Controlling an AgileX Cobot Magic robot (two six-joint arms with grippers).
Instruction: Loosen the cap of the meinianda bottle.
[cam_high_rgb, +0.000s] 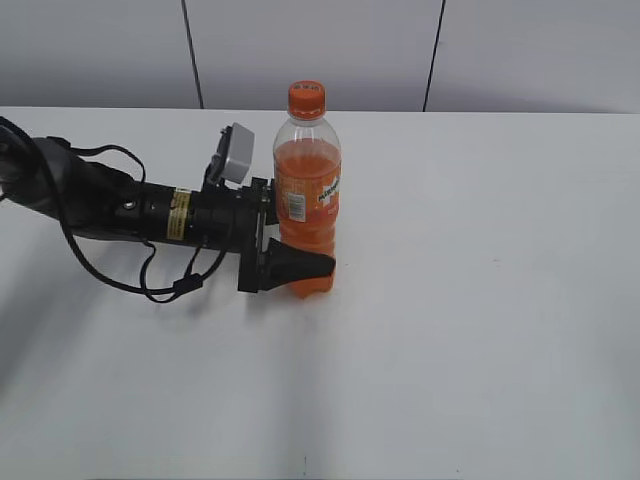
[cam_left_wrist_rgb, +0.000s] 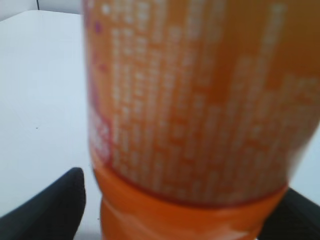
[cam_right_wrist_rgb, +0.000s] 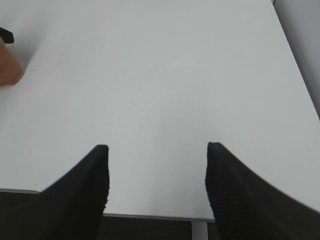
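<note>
Cap (cam_high_rgb: 306, 99) in exterior view only.

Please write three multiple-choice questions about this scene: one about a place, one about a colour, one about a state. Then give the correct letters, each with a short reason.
1. Where is the left gripper?
A. at the cap
B. around the lower part of the meinianda bottle
C. flat on the table, away from the bottle

2. What colour is the cap?
A. orange
B. white
C. blue

3. How is the right gripper?
A. shut on the cap
B. shut on the bottle
C. open, holding nothing

Answers: 1 B, its black fingers flank the bottle's base. 2 A, it matches the soda. 3 C, only bare table shows between its spread fingers.
</note>
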